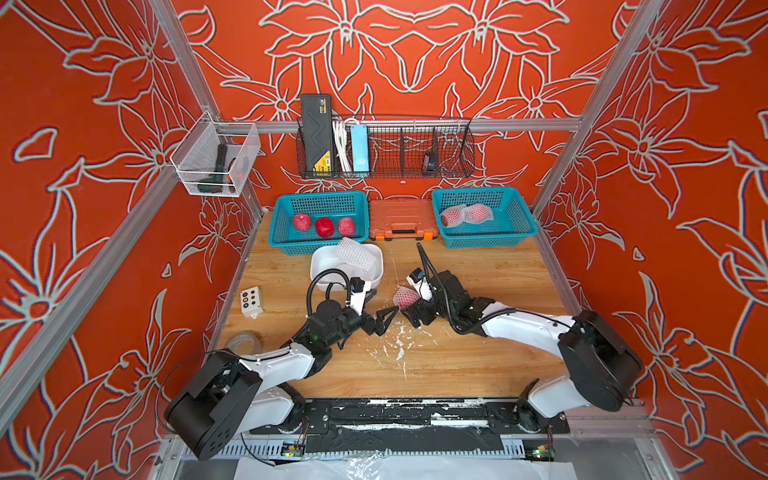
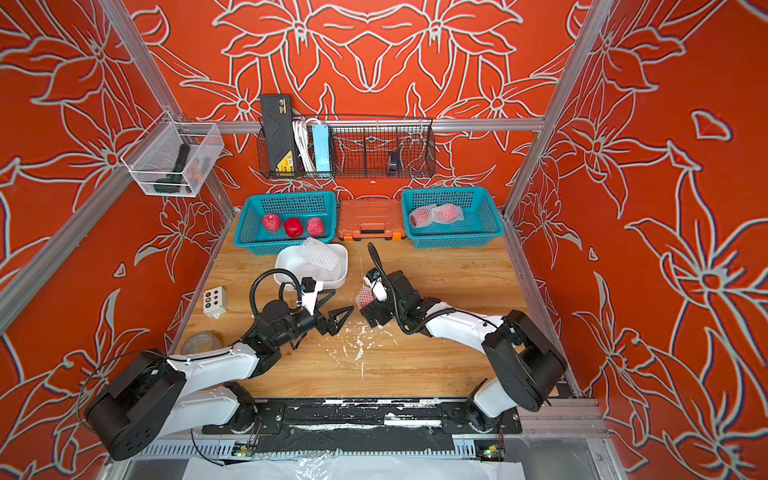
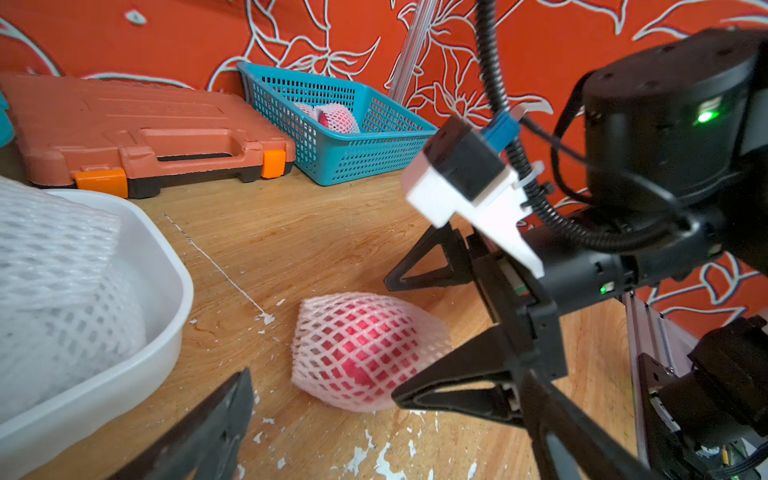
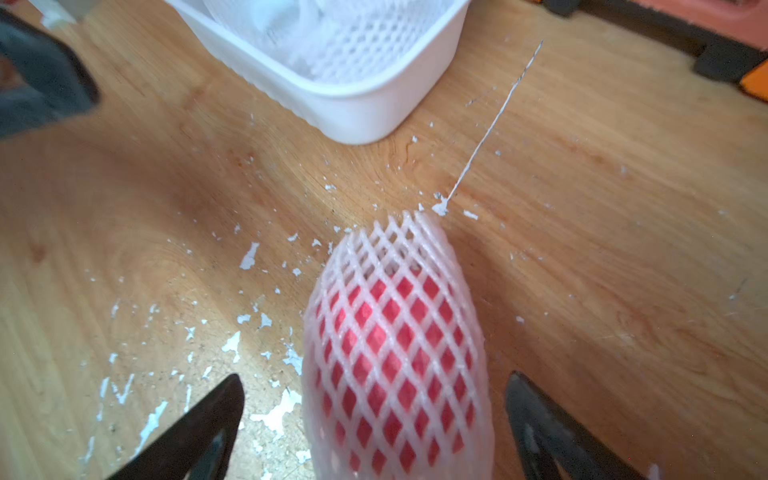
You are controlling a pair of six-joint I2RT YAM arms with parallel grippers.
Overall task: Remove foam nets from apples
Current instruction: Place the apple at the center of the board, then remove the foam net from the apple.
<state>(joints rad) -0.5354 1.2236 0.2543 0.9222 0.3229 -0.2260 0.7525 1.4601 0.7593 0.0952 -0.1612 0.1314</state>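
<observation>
The right gripper [image 4: 376,380] stood wide, a jaw each side of the apple [image 4: 376,334] in its foam net [image 4: 415,232] on the table [image 4: 582,249], gaps at both flanks. The left gripper [image 1: 386,301], also wide and empty, stood near the net's far end. Bare wood lay between that end and the rim of the tray [image 4: 357,124].

Robot lab cell: aluminium frame [image 1: 519,124], printed backdrop [image 1: 415,54], button box [image 1: 250,302] on bench [image 1: 478,365].
</observation>
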